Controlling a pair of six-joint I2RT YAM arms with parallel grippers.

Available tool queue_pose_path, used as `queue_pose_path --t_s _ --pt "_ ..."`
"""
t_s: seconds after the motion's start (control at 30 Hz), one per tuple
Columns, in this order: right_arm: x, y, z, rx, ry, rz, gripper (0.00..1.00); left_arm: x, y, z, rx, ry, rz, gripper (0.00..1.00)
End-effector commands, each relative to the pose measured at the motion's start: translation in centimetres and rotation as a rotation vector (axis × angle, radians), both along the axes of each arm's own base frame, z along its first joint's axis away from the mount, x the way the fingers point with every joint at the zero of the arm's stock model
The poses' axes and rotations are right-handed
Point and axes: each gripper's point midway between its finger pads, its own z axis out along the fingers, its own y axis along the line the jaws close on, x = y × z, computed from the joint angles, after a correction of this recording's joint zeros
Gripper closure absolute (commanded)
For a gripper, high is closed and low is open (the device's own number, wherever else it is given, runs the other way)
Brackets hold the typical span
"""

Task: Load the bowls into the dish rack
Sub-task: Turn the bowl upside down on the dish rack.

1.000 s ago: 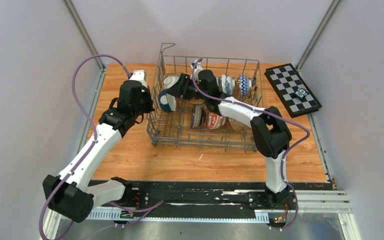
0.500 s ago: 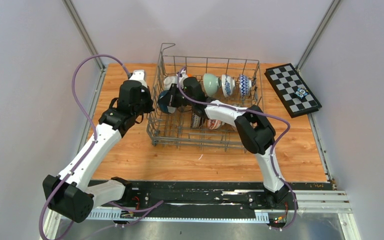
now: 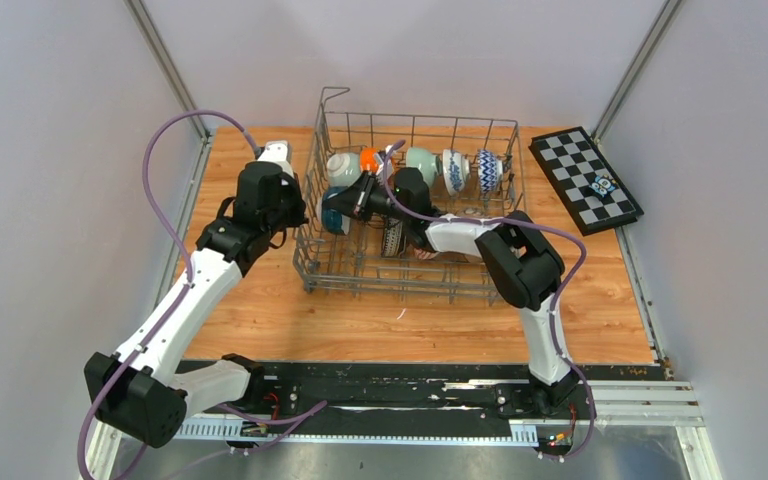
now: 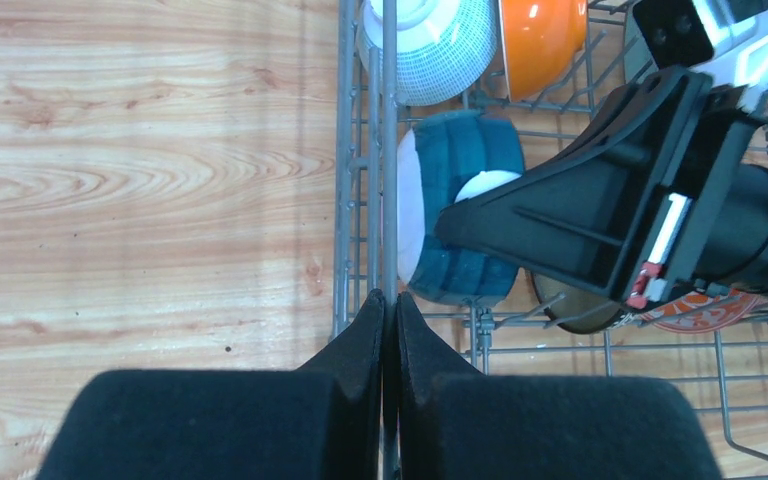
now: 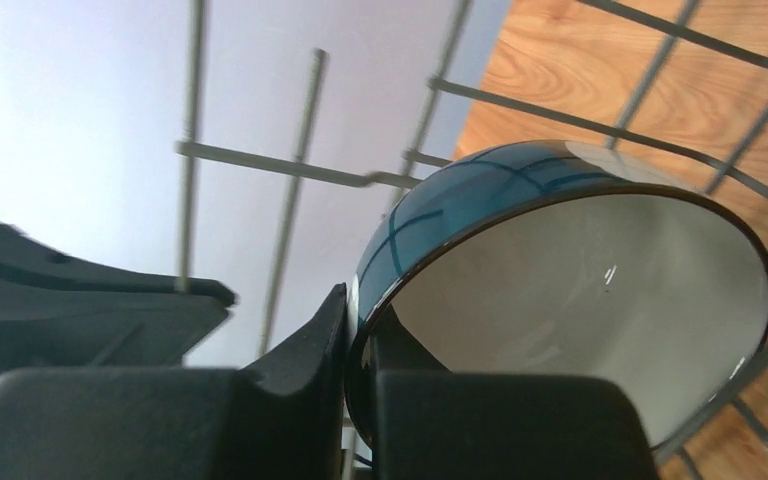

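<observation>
Bowls already fill much of the dish rack (image 3: 410,285), a grey wire basket on the wooden table (image 3: 260,320). In its near row, partly hidden under the right arm (image 3: 480,235), a dark-striped bowl (image 3: 392,236) and a red-white bowl (image 4: 705,308) stand on edge between the tines. At the rack's left wall the left gripper (image 4: 388,300) is closed tight, with a wire of that wall running between its fingertips. Just inside that wall the dark blue bowl (image 4: 465,150) stands on edge, its pale inside turned away from the wall. The right gripper (image 5: 355,330) is pinched shut on its rim, one finger inside and one outside. Farther back, a row along the far wall holds, from left to right, a blue-checked white bowl (image 4: 440,40), an orange bowl (image 4: 540,40), a pale green bowl (image 3: 421,162), a blue-white bowl (image 3: 453,170) and a blue zigzag bowl (image 3: 487,170). At the far right of the table lies a chequered board (image 3: 580,185), apart from the rack.
</observation>
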Motion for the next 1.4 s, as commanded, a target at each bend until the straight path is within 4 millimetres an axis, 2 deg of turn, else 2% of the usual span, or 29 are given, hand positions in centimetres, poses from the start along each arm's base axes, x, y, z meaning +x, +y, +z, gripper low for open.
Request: queue_pose_path --t_s 0.0,0.1,0.2,0.33,0.47,0.77,1.1,1.37 --pt "0.7 -1.3 5.8 0.224 -0.036 0.017 0.97 -1.2 3.4 -0.4 0.083 0.019 0.090 1.00" --pt "0.3 -1.6 4.6 0.245 0.008 0.010 0.97 -1.3 3.3 -0.4 0.080 0.018 0.085 1.00" --pt "-0.1 -2.3 2.1 0.191 0.043 -0.019 0.97 -1.3 3.2 -0.4 0.075 0.018 0.082 1.00" --pt "-1.1 -2.9 0.8 0.143 0.042 -0.049 0.97 -1.2 3.1 -0.4 0.068 0.014 0.080 1.00" --pt "-2.0 -2.9 1.3 0.143 0.020 -0.044 0.97 -1.2 3.0 -0.4 0.065 0.014 0.079 1.00" --pt "-4.6 -1.2 6.7 0.144 -0.099 0.011 0.97 -1.3 3.0 -0.3 0.064 0.013 0.074 1.00" --pt "-7.7 1.9 5.8 0.168 -0.074 0.074 0.97 -1.6 2.9 0.3 0.054 -0.005 0.066 1.00" --pt "-9.9 3.1 2.9 0.123 -0.032 0.088 0.97 -1.6 2.6 0.3 0.044 -0.005 0.055 1.00"
